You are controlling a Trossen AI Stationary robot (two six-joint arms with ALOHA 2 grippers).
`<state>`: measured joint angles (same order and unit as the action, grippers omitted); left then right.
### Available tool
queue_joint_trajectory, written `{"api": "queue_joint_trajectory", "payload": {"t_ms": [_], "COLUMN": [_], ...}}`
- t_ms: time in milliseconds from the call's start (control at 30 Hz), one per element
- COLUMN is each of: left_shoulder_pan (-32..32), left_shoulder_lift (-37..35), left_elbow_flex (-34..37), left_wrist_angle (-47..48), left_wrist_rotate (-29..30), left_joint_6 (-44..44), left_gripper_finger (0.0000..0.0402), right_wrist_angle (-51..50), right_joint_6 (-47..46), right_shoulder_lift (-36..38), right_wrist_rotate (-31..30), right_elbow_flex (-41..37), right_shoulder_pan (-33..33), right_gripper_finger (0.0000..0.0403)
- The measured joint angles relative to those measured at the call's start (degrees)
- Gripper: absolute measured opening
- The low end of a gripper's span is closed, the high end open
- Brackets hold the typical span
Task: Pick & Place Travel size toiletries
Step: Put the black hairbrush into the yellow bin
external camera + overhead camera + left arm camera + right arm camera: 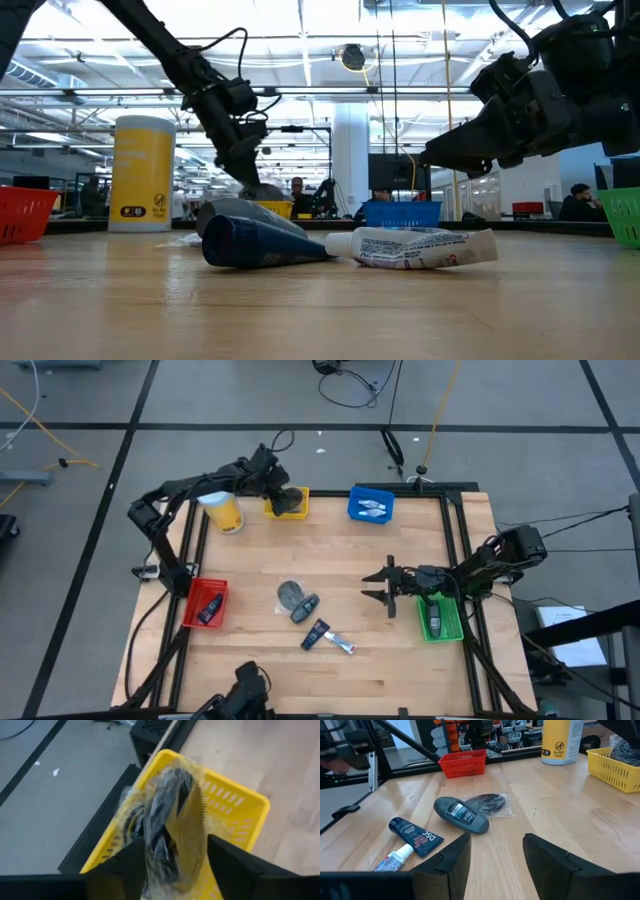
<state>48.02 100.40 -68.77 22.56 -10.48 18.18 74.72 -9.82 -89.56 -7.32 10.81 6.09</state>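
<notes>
Left gripper (167, 870) pinches a crinkly, light plastic-wrapped packet (167, 820) directly above the yellow bin (240, 805); the right gripper (385, 588) waits spread, toiletries ahead.

On the wooden table (330, 565) we see four plastic bins: a yellow bin (290, 505) and a blue bin (371, 506) along the far edge, a red bin (205, 603) at the left, a green bin (440, 617) at the right. A yellow white-lidded canister (222, 510) stands near the yellow bin.
</notes>
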Motion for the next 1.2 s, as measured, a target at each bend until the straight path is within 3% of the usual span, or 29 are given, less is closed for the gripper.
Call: {"api": "queue_joint_trajectory", "payload": {"t_ms": [133, 267, 500, 700, 867, 1200], "left_shoulder_pan": [0.0, -0.5, -1.8, -2.4, -3.2, -7.1], "left_shoulder_lift": [-2.6, -3.8, -0.6, 4.9, 7.3, 3.2], "left_elbow_flex": [0.0, 0.0, 0.0, 0.0, 0.0, 0.1], "left_wrist_angle": [-0.2, -2.2, -7.0, -11.3, -11.7, -11.5], "left_wrist_rotate": [3.3, 5.5, 6.8, 16.4, 13.2, 12.1], "left_joint_6": [-2.5, -4.5, -7.7, -11.2, -9.0, -2.3], "left_gripper_finger": [0.0248, 0.0239, 0.0138, 0.0052, 0.0006, 0.0031], "right_wrist_angle": [0.0, -0.1, -0.4, -0.4, -0.4, 0.0], "right_joint_6": [0.0, 0.0, 0.0, -1.2, -1.4, -0.3], "right_shoulder_lift": [0.0, 0.0, 0.0, 0.0, 0.0, 0.6], "right_wrist_rotate": [0.0, 0.1, 0.0, 0.1, 0.1, 0.2], "right_elbow_flex": [0.0, 0.0, 0.0, 0.0, 0.0, 0.0], "right_shoulder_pan": [0.0, 0.0, 0.0, 0.0, 0.4, 0.4], "right_gripper_finger": [0.0169, 0.0169, 0.0169, 0.0169, 0.0169, 0.0169]}}
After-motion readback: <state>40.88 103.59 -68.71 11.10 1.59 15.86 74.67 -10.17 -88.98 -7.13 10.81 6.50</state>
